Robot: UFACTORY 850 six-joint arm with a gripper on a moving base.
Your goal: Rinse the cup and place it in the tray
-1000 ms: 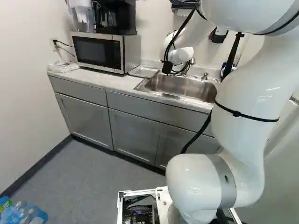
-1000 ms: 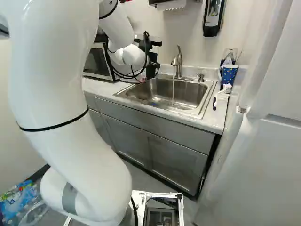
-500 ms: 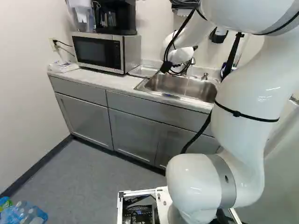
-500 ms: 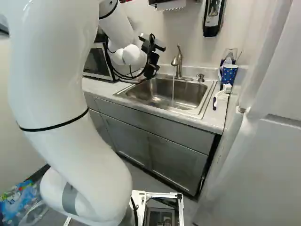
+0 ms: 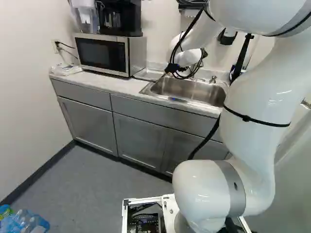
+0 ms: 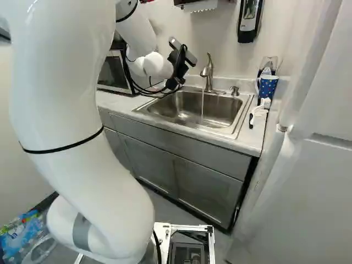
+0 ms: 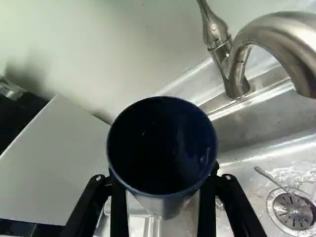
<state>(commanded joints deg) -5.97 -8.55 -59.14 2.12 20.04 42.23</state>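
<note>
Silver-and-black microwave (image 5: 101, 54) on the bench (image 5: 112, 86), black coffee maker (image 5: 127, 20) on top, black-and-white dispenser (image 6: 249, 21) on the wall, blue patterned mug (image 6: 268, 88) and brush (image 6: 258, 111) at the right of the right base view, bottles (image 5: 25, 222) on the floor.

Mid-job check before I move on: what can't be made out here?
- Inside the cup, wrist view: too dark to tell whether water remains.
- Any handle on it, wrist view: hidden beneath the rim, if there is one.
- Pads of the pincer, wrist view: hidden behind the cup.
- Tray, left base view: too small to tell wet from dry.
</note>
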